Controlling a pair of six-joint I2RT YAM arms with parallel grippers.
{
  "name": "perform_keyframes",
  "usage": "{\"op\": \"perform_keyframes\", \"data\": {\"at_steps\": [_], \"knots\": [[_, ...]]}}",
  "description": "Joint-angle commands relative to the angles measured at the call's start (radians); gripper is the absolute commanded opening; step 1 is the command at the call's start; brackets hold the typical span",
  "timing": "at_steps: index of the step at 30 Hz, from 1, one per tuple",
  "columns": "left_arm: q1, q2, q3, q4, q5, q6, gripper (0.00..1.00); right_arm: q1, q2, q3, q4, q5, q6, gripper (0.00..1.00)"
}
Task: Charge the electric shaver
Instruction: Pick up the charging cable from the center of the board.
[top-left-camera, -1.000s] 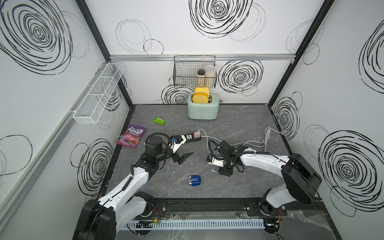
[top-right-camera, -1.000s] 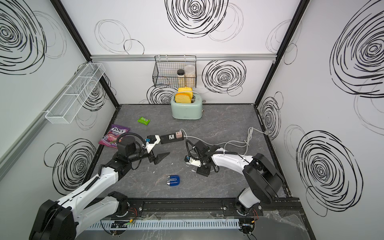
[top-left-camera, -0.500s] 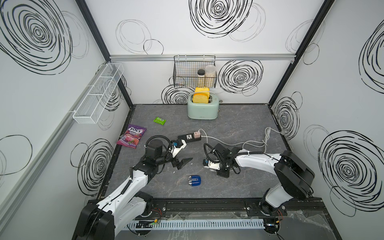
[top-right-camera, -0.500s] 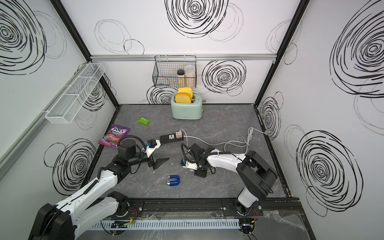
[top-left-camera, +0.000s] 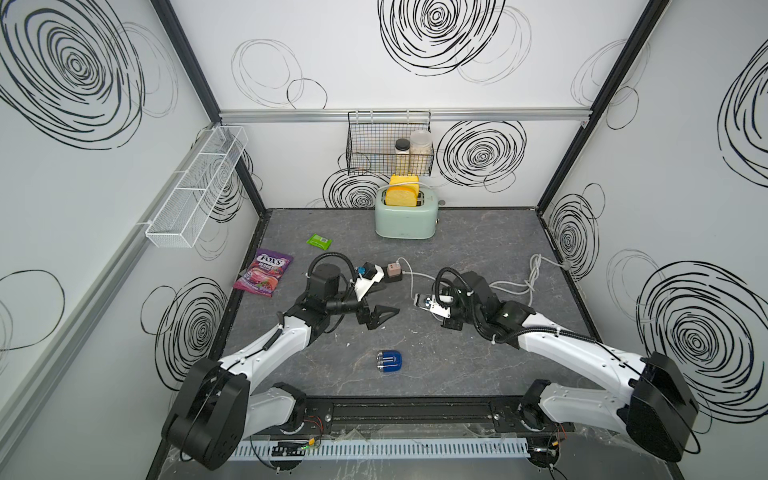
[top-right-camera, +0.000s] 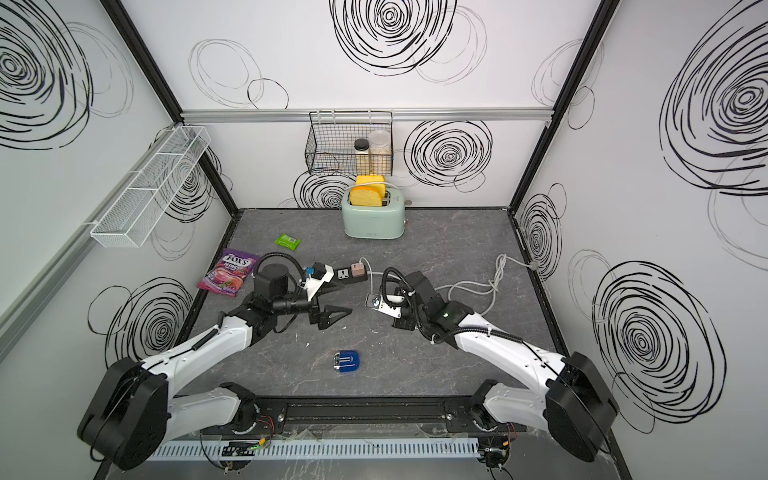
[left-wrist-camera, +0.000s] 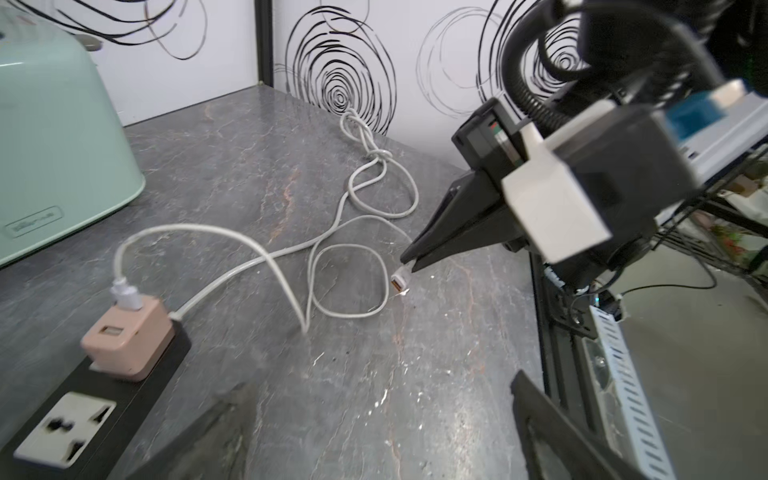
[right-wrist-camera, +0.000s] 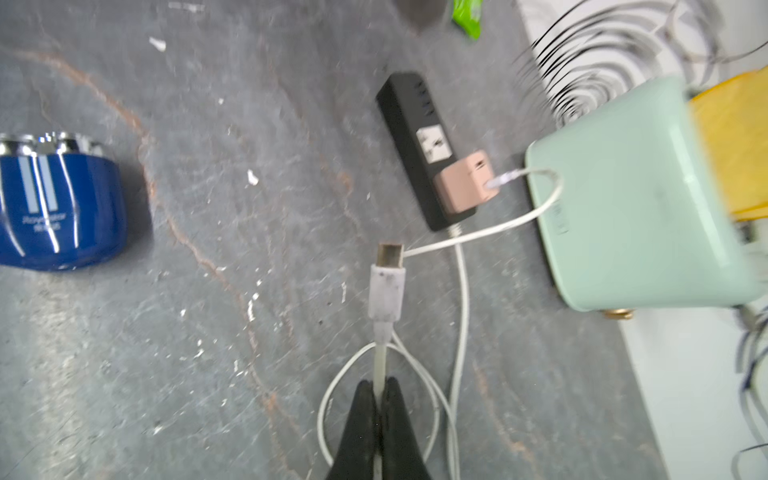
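Observation:
The electric shaver, glossy blue with silver heads, lies alone on the grey table near the front edge. My right gripper is shut on the white charging cable just behind its connector, which sticks out past the fingertips well above the table. The cable runs to a pinkish charger cube plugged into the black power strip. My left gripper stands open and empty beside the strip.
A mint toaster with yellow slices stands at the back. A purple candy bag and a green packet lie at the left. Knotted spare cable trails to the right wall. A wire basket hangs on the back wall.
My right gripper has closed on the cable behind the connector and lifted it off the table. The left arm has barely moved and stays open.

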Motion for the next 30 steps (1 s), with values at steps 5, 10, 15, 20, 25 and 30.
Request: {"op": "perform_keyframes", "data": {"at_steps": [5, 10, 15, 20, 25, 30], "knots": [[-0.079, 0.13, 0.089, 0.184, 0.149, -0.224, 0.92, 0.0, -0.021, -0.011, 0.084, -0.019, -0.12, 0.0], [-0.11, 0.18, 0.126, 0.179, 0.181, -0.238, 0.84, 0.006, -0.03, -0.015, 0.102, -0.018, -0.136, 0.0], [-0.122, 0.203, 0.132, 0.179, 0.166, -0.245, 0.76, 0.008, -0.033, -0.015, 0.109, -0.046, -0.144, 0.0], [-0.122, 0.209, 0.136, 0.187, 0.133, -0.249, 0.61, 0.008, -0.036, -0.017, 0.093, -0.078, -0.144, 0.0], [-0.122, 0.225, 0.143, 0.186, 0.122, -0.25, 0.46, 0.008, -0.044, -0.025, 0.091, -0.089, -0.138, 0.0], [-0.121, 0.23, 0.145, 0.196, 0.097, -0.253, 0.3, 0.008, -0.053, -0.032, 0.084, -0.096, -0.138, 0.0]]}}
